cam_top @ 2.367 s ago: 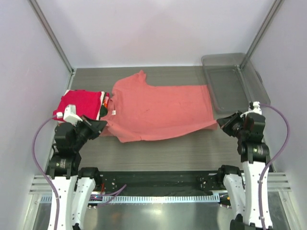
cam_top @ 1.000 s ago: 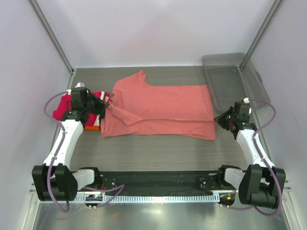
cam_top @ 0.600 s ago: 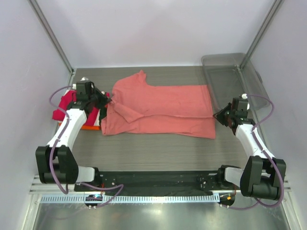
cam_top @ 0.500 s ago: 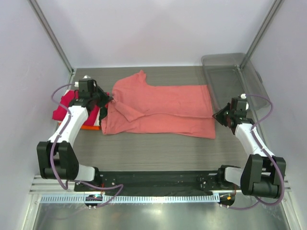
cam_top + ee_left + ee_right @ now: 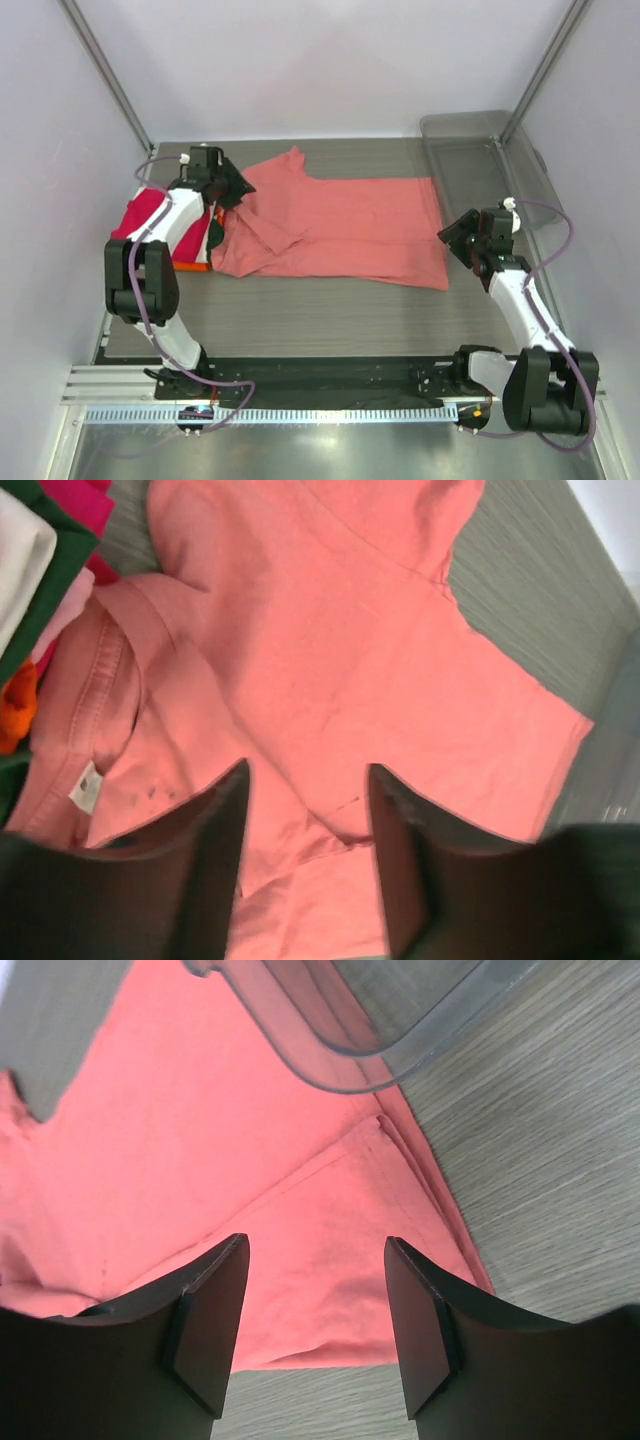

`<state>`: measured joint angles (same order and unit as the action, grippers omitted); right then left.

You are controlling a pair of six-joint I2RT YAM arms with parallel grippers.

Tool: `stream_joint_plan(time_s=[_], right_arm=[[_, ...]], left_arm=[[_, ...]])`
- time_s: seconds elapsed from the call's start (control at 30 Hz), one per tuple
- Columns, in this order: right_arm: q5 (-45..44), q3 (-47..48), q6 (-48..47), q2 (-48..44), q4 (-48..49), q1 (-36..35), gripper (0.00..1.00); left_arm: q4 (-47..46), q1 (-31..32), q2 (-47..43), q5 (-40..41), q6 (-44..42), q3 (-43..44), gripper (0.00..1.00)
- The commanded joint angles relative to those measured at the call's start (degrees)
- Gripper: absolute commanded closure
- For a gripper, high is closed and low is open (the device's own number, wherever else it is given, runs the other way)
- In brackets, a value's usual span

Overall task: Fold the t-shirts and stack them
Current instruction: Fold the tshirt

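— How does the salmon-pink t-shirt [image 5: 340,225] look?
— Its near edge is doubled over. It lies across the middle of the table, rumpled at the collar, with the collar end just beside the folded shirt stack [image 5: 150,215] on the left.
— And the pincers?
— The left gripper [image 5: 305,780] hovers over the collar end, fingers spread, holding nothing. The right gripper [image 5: 315,1250] hangs above the hem corner, likewise spread and empty.

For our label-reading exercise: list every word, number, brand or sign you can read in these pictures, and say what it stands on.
No text can be read anywhere.
The white neck tag inside the collar of the coral shirt is too small and blurred to read.
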<state>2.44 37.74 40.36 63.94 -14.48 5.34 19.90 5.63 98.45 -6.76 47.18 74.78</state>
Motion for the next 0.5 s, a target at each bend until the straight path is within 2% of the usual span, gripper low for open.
stream_joint_plan(time_s=[0.0, 0.03, 0.07, 0.17, 0.27, 0.47], right_arm=[[-2.1, -3.6, 2.2, -6.7, 1.0, -0.3, 0.38], [-2.2, -4.5, 2.4, -9.0, 0.3, -0.3, 0.39], [-2.2, -5.5, 3.5, -10.2, 0.0, -0.3, 0.39], [-2.2, -9.1, 5.6, -12.3, -0.4, -0.9, 0.42], [-4.6, -12.0, 7.4, -12.4, -0.2, -1.9, 0.44], [-8.9, -15.9, 10.7, -12.4, 1.0, -2.3, 0.46]], left_arm=[[-2.1, 0.7, -1.4, 0.3, -1.6, 2.5, 0.44], [-2.1, 1.1, -2.3, 1.1, -2.3, 2.0, 0.39], [-1.9, 2.3, -4.7, 2.4, -3.1, 1.5, 0.24], [2.0, 5.8, -10.3, 8.9, -5.2, 0.0, 0.10], [4.7, 9.5, -15.2, 13.3, -5.3, -4.2, 0.09], [6.4, 10.7, -31.6, 17.9, -1.3, -18.1, 0.09]])
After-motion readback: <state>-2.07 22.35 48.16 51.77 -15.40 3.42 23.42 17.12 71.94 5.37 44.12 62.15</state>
